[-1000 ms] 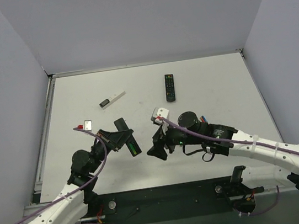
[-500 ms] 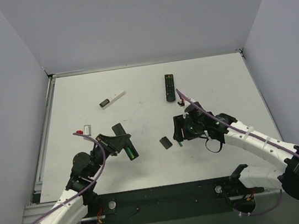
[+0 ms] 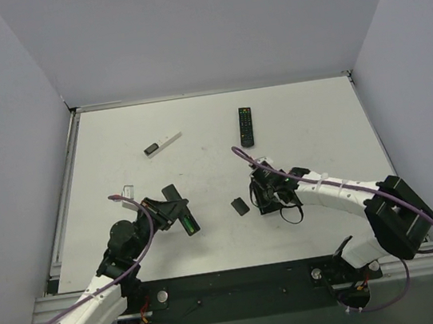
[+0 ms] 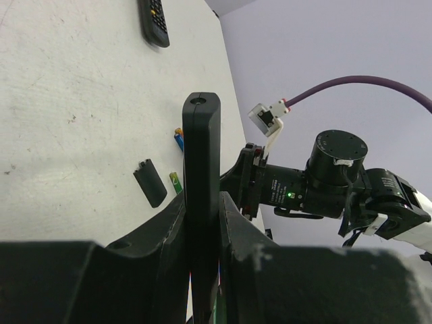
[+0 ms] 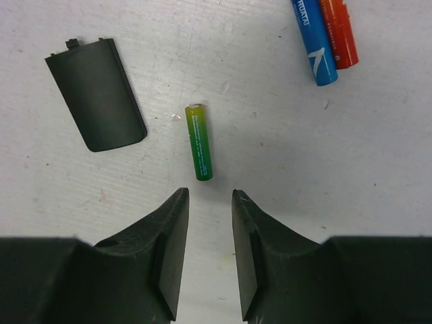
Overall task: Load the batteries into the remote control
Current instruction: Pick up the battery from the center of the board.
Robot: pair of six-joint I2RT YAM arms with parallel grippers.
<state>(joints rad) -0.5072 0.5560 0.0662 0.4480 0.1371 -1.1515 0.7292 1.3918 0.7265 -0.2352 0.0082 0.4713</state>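
from above, the left gripper (image 3: pixel 171 209) clamps the remote control (image 3: pixel 175 196) at 8 o'clock, held ready for loading; its wrist view shows that grip edge-on; the right gripper (image 5: pixel 208 196) hovers empty, jaws slightly apart, with the green battery (image 5: pixel 199 142) at 12 o'clock, apparently the next pick.

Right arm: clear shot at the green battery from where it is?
Likely yes. The right gripper sits just short of the green battery, jaws apart and empty, bare table between. The back cover and the blue battery lie off to the sides, not touching it.
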